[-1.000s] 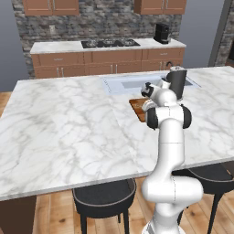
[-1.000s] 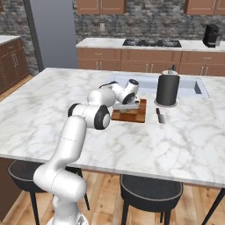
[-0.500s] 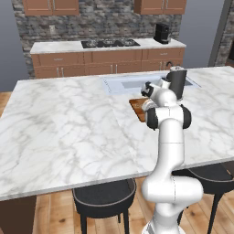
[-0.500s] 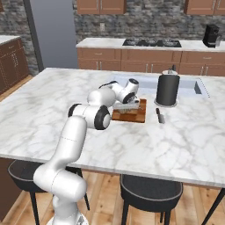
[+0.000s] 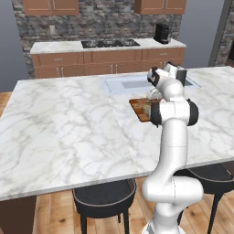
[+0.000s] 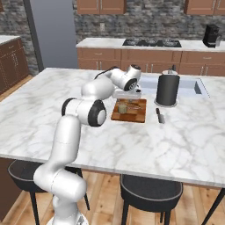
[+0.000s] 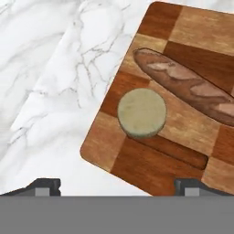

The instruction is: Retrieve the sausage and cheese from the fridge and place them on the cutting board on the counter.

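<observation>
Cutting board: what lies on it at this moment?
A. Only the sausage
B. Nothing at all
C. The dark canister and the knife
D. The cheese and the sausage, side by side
D: in the hand view the round pale cheese and the long reddish-brown sausage both rest on the cutting board, while the gripper sits above them with jaws open, holding nothing.

Round tan-yellow cheese (image 7: 142, 113) lying flat near the checkered wooden cutting board's (image 7: 137, 160) edge, long reddish-brown sausage (image 7: 187, 85) diagonal just beside it, board resting on white marble counter (image 7: 55, 68)
</observation>
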